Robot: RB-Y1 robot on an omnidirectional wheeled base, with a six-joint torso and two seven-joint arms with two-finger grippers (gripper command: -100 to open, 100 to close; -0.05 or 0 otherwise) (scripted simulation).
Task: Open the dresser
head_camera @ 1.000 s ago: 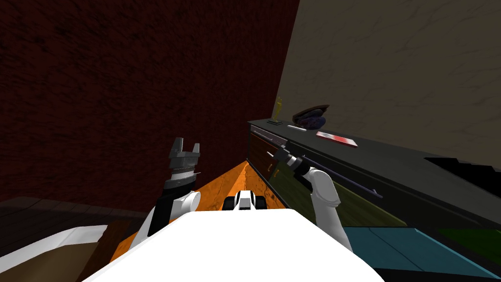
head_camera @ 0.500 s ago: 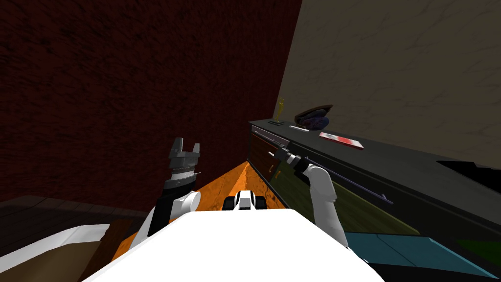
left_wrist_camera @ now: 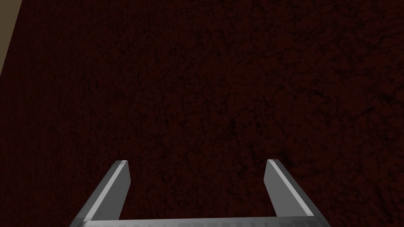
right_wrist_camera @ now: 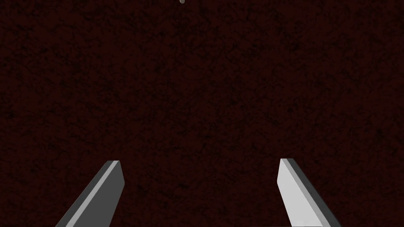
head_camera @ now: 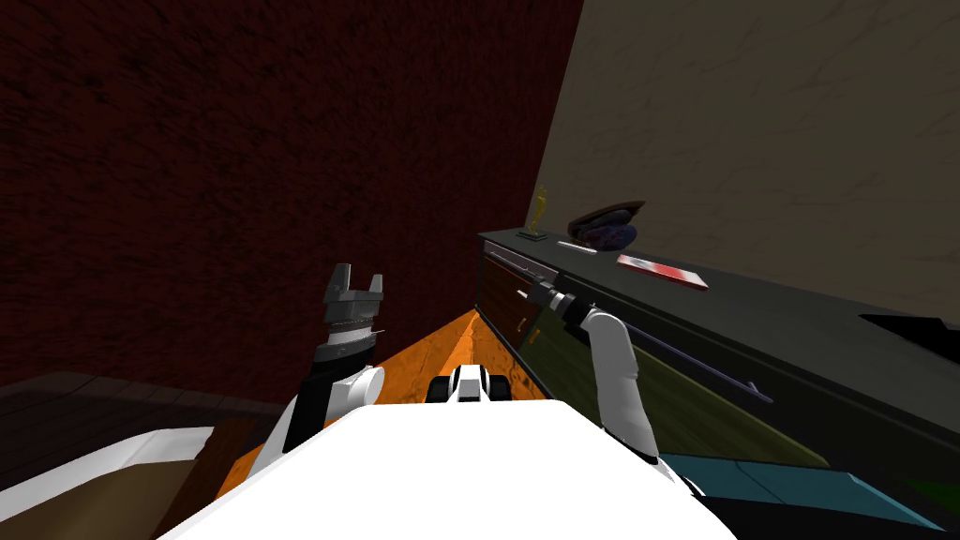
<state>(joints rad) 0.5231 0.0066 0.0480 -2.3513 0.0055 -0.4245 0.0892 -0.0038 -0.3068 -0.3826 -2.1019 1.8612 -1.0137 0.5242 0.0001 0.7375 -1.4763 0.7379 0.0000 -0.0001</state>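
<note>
Here's the room: a big dark red wall (head_camera: 234,169) on the left meets a beige wall (head_camera: 769,122) on the right. A strip of orange floor (head_camera: 441,352) runs into the corner between them.

Along the beige wall, on the robot's right, stretches the dresser (head_camera: 778,314). It's long and dark-topped, with a brown section (head_camera: 495,286) at the far end of its front and an olive-green panel (head_camera: 609,384) closer in. A thin dark rail (head_camera: 698,364) runs along that front. Low at the near end lies a teal surface (head_camera: 778,473), and a black area (head_camera: 914,323) cuts into the top at the far right.

Now the arms. The right gripper (head_camera: 536,292) is up against the upper front of the dresser, about where brown meets olive; touching or just short, I can't tell. From its wrist camera, its fingers (right_wrist_camera: 294,189) stand wide apart with nothing between them, facing a flat, mottled dark red surface.

The left gripper (head_camera: 357,277) is raised to the left, well apart from the dresser. It points at the red wall, fingers (left_wrist_camera: 118,185) spread and empty.

On the dresser's far end sit a dark cap (head_camera: 607,225), a red-and-white book (head_camera: 662,271), a pale flat strip (head_camera: 577,247) and a little gold figurine (head_camera: 539,208).
</note>
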